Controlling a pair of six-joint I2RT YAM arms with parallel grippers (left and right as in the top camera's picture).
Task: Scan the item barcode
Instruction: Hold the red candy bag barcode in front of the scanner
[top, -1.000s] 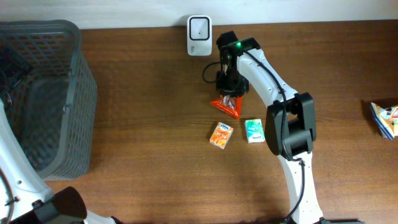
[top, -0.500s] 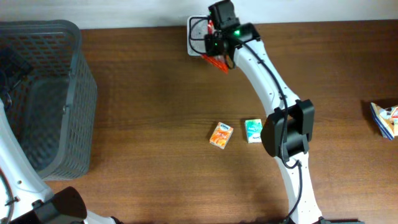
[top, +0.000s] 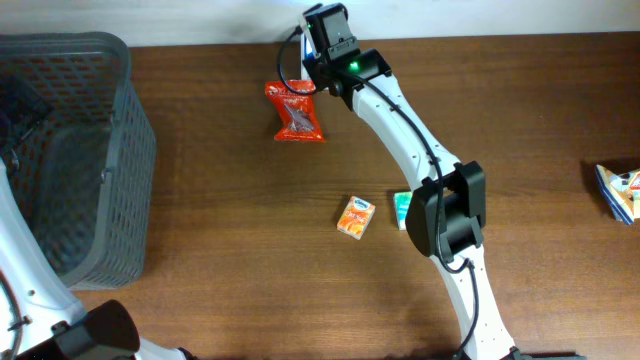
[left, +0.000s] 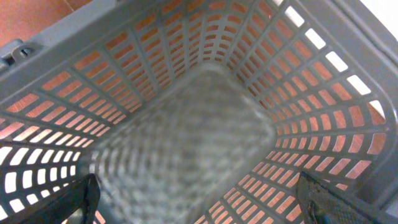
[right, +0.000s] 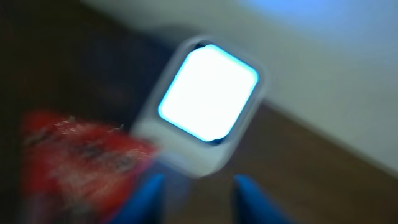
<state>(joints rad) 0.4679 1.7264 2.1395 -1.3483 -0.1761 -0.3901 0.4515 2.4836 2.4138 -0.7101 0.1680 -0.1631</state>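
Note:
The red snack packet (top: 296, 112) lies free on the brown table, just left of and below my right gripper (top: 318, 58). In the right wrist view it is a red blur (right: 74, 162) beside the left blue finger. That gripper (right: 198, 196) is open, nothing between its fingers (right: 252, 196), and faces the white barcode scanner (right: 208, 93) with its lit window. From overhead the arm covers the scanner. My left gripper (left: 199, 205) is open and empty, inside the grey basket.
The grey mesh basket (top: 120, 150) fills the left side of the table. An orange packet (top: 355, 216) and a green-and-white packet (top: 402, 208) lie mid-table beside the right arm. A colourful item (top: 620, 190) sits at the right edge.
The right arm carried the red packet from mid-table up to the scanner, then opened; the packet is now out of the fingers, left of the scanner. The left arm has not moved.

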